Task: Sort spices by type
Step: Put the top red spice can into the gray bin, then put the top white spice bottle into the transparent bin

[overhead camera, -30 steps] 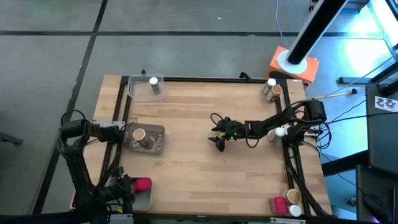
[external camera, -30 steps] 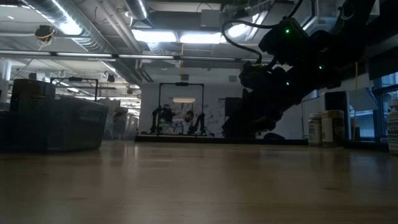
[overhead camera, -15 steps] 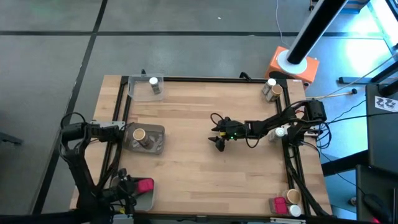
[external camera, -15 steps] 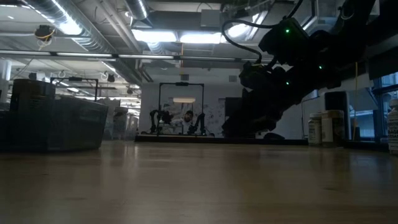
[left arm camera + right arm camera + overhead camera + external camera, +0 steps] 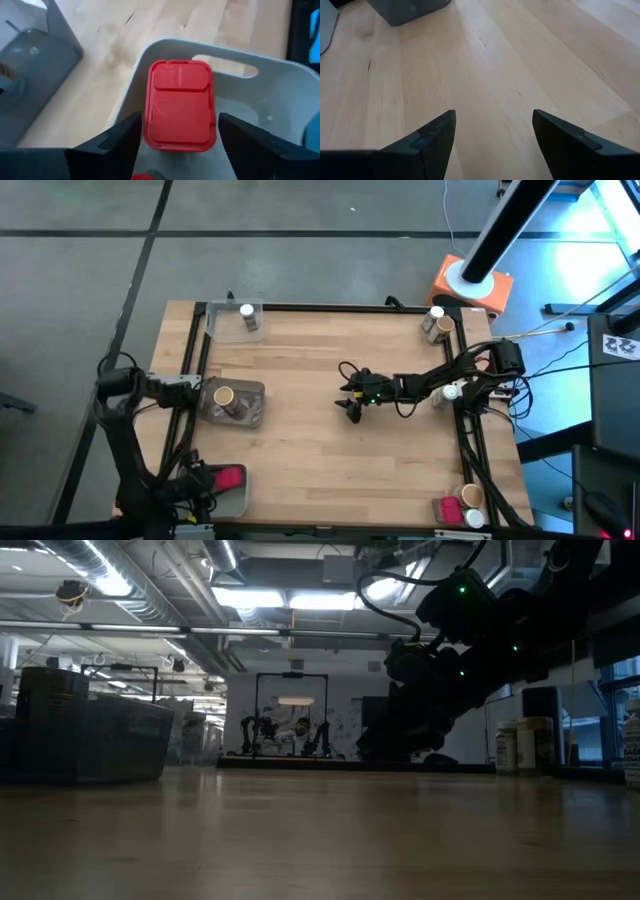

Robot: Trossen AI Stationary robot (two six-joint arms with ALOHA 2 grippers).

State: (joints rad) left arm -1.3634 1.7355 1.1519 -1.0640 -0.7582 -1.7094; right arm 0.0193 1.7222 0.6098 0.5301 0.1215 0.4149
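My left gripper (image 5: 175,145) hangs over the grey tray (image 5: 236,498) at the worktop's near left corner, fingers spread wide, with the red spice box (image 5: 180,105) standing in the tray between and just ahead of my fingertips (image 5: 125,132); neither finger touches it. From above, that box (image 5: 228,476) shows pink against the tray's far wall.

My right gripper (image 5: 350,406) hovers over bare wood near the middle of the worktop (image 5: 320,460), fingers (image 5: 437,132) parted wide around nothing.

A tan-lidded jar (image 5: 224,396) sits in the dark grey tray at the left edge. A white-lidded jar (image 5: 246,311) sits in the tray at the far left corner. More spices wait at the far right corner (image 5: 437,323) and the near right corner (image 5: 460,505).
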